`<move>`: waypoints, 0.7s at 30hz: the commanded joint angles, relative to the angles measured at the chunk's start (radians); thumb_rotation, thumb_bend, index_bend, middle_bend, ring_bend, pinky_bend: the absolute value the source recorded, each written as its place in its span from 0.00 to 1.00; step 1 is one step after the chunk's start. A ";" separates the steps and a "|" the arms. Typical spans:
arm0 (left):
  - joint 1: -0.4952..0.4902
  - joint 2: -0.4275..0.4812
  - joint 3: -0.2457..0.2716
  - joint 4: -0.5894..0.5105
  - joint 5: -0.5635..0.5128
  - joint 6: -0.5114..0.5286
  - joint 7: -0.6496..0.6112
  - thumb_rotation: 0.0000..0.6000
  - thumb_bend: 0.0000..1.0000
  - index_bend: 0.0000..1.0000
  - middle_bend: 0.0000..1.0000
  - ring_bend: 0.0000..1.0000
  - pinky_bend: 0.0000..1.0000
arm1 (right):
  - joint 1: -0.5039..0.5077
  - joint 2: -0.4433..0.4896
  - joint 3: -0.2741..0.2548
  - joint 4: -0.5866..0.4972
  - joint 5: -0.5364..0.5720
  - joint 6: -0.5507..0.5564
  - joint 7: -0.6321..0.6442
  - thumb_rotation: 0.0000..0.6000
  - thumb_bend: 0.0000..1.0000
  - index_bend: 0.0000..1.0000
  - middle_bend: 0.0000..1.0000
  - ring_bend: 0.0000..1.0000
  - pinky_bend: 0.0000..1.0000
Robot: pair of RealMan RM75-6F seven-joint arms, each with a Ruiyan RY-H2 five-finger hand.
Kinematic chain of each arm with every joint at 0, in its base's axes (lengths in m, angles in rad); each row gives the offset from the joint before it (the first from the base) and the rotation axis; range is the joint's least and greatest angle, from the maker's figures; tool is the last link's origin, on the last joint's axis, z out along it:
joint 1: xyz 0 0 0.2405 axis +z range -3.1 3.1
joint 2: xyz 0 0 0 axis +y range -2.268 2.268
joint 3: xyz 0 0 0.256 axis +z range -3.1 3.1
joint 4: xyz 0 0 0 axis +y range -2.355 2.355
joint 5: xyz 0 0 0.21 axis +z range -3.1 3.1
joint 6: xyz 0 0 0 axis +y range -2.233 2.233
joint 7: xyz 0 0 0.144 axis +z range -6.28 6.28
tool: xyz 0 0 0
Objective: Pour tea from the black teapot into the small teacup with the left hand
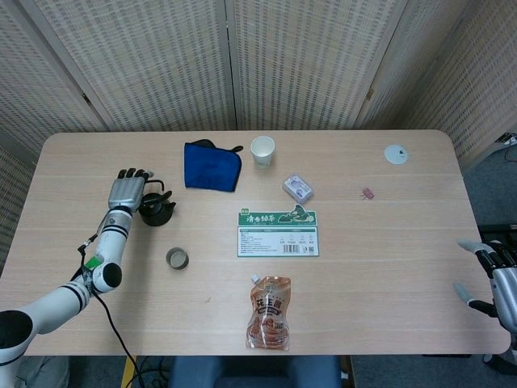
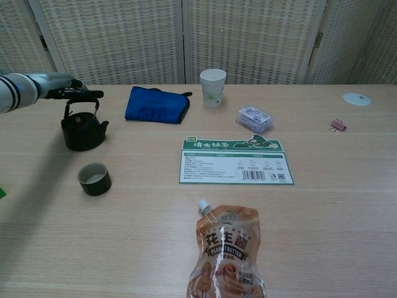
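Standing upright near the table's (image 1: 388, 242) left end, the black teapot (image 2: 82, 131) had its lid on, so its contents could not be seen; its spout pointed toward the blue cloth (image 2: 155, 103) and its bail handle rose straight above the lid. Just in front of it sat the small teacup (image 2: 94, 178), dark, upright and apparently empty, though the pale inside was hard to read. A white paper cup (image 2: 213, 87) stood farther back, its inside hidden. The left hand (image 1: 127, 192) hovered flat at the teapot's handle, fingers extended and slightly apart, gripping nothing; whether the fingertips touched the handle could not be told. The right hand (image 1: 493, 275) hung at the table's right edge, fingers spread and empty. A peanut butter pouch (image 2: 227, 251) lay flat, spout toward the green card (image 2: 236, 161).
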 commanded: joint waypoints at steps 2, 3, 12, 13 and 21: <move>-0.012 -0.025 0.001 0.041 -0.012 -0.020 0.012 0.06 0.11 0.17 0.14 0.03 0.00 | 0.000 0.000 0.000 0.000 0.002 -0.001 -0.001 1.00 0.20 0.26 0.30 0.22 0.22; -0.014 -0.029 0.001 0.048 -0.011 -0.023 0.013 0.06 0.11 0.17 0.14 0.03 0.00 | -0.001 0.000 0.000 0.001 0.003 -0.001 0.000 1.00 0.20 0.26 0.30 0.22 0.22; -0.029 -0.055 0.000 0.093 -0.001 -0.051 0.019 0.06 0.11 0.23 0.22 0.05 0.00 | -0.006 0.002 -0.001 0.000 0.009 0.001 -0.001 1.00 0.20 0.26 0.30 0.22 0.22; -0.029 -0.057 -0.001 0.096 -0.001 -0.053 0.018 0.06 0.11 0.23 0.23 0.06 0.00 | -0.006 0.002 -0.001 0.001 0.010 0.001 -0.001 1.00 0.20 0.26 0.30 0.22 0.22; -0.025 -0.056 -0.009 0.090 0.035 -0.045 -0.009 0.05 0.11 0.29 0.30 0.14 0.00 | -0.013 0.001 0.001 0.004 0.013 0.011 0.005 1.00 0.20 0.26 0.30 0.22 0.22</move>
